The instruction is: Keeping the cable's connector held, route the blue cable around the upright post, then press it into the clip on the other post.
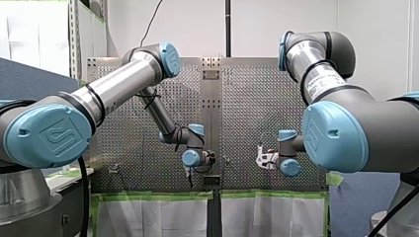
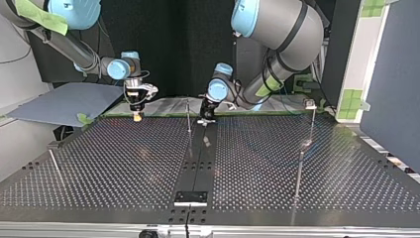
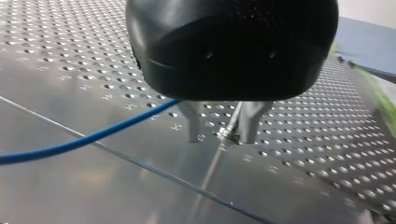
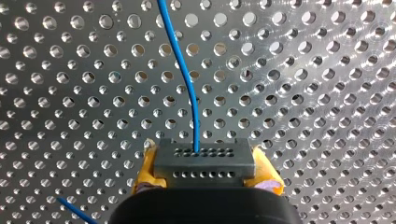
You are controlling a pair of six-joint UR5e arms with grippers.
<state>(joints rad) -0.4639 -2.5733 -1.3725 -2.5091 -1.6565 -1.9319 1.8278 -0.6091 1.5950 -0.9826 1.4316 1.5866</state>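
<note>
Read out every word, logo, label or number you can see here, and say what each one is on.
"UR" logo: on my left arm's blue joint cap.
Seemingly the same logo, fainter: on my right arm's blue joint cap.
Label on my right arm's upper part: too small to read.
Etched marks beside holes in the panel: blurred, unreadable.

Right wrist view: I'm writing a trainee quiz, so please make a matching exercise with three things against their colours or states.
Things:
1 connector
2 cable
3 panel

Descriptions:
A blue, coming out of the connector
B metal, full of round holes
C dark grey, clamped between yellow pads

Pairs: 1-C, 2-A, 3-B.
</note>
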